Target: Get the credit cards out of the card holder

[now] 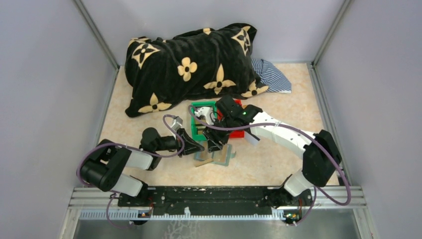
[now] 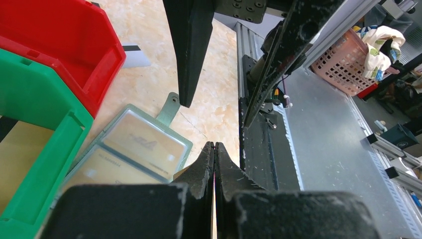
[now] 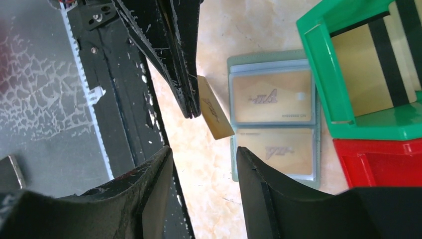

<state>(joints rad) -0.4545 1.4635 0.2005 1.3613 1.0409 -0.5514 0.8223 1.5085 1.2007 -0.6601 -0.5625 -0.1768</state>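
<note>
The card holder (image 3: 272,117) lies open on the table, grey-green, with two gold credit cards (image 3: 271,96) in its see-through pockets; it also shows in the left wrist view (image 2: 134,149) and the top view (image 1: 222,157). My left gripper (image 2: 214,145) is shut and empty; a loose gold credit card (image 3: 215,114) is just left of the holder. My right gripper (image 3: 204,149) is open and empty, hovering above the table beside the holder, close to the left gripper (image 1: 196,145). Gold cards with black stripes (image 3: 378,64) lie in the green bin.
A green bin (image 1: 194,115) and a red bin (image 1: 238,132) stand just behind the holder. A pale card with a black stripe (image 2: 134,56) lies on the table by the red bin. A black flowered pillow (image 1: 189,64) and a striped cloth (image 1: 271,74) lie at the back.
</note>
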